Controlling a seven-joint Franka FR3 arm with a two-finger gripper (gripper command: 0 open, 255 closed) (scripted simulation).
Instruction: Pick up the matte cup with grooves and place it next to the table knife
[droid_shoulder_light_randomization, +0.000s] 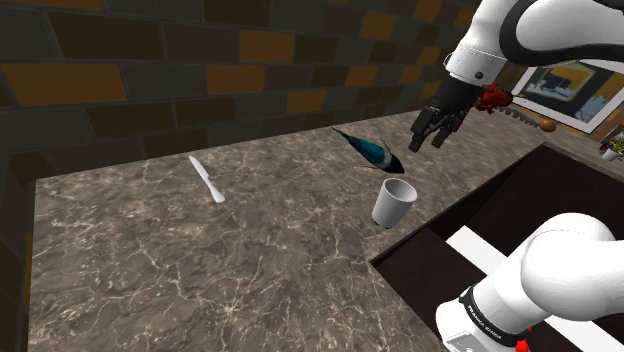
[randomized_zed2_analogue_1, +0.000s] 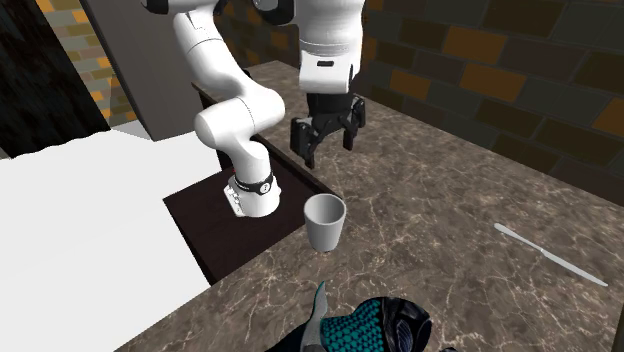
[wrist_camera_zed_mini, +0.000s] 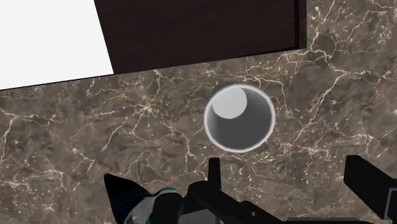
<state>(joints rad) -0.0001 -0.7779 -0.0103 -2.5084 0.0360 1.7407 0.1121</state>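
Above the marbled worktop (droid_shoulder_light_randomization: 150, 270), black hand (droid_shoulder_light_randomization: 428, 135) spread wide and empty, hovering over a white upright cup (droid_shoulder_light_randomization: 393, 202) near the worktop's edge, teal-and-black object (droid_shoulder_light_randomization: 372, 150) just beside, pale knife (droid_shoulder_light_randomization: 207, 180) well apart from it

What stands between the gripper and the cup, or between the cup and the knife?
Nothing visible. The open gripper hangs above the cup, only air between. From the cup to the knife there is only counter; the teal object lies beside the cup, off that line.
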